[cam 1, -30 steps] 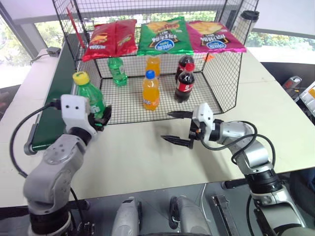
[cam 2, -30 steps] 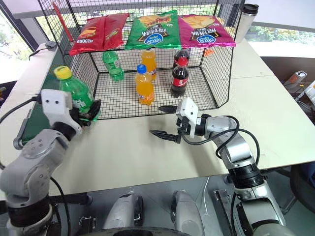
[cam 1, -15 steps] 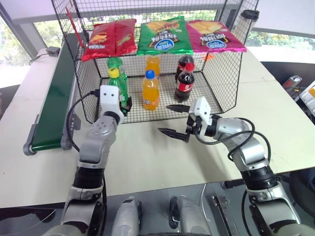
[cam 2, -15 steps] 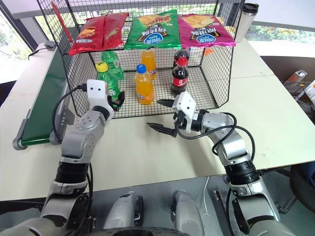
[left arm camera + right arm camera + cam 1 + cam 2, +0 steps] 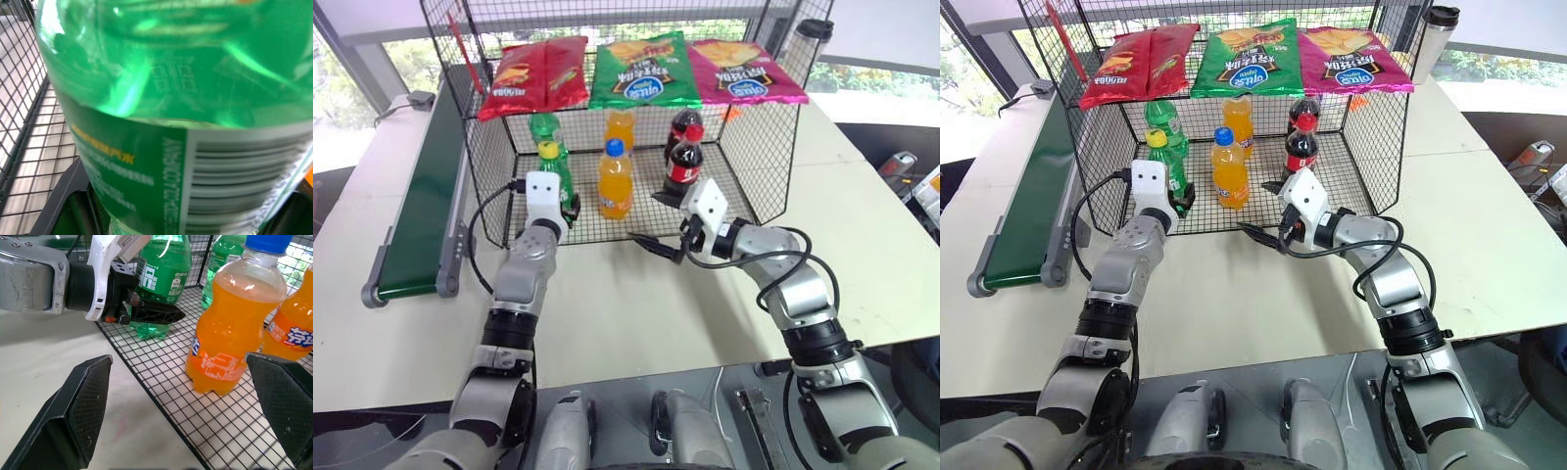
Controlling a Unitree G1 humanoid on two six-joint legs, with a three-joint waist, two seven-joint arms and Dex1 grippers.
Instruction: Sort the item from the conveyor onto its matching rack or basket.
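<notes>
Black wire cage (image 5: 773, 157) on tabletop (image 5: 607, 313) now containing yellow-capped green bottle (image 5: 555, 176), upright on grid floor near front-left corner, left gripper (image 5: 151, 313) loosely flanking its lower body, grip uncertain; right gripper (image 5: 658, 220) wide open, empty; judged light, rigid, slippery, best held mid-body at label.
</notes>
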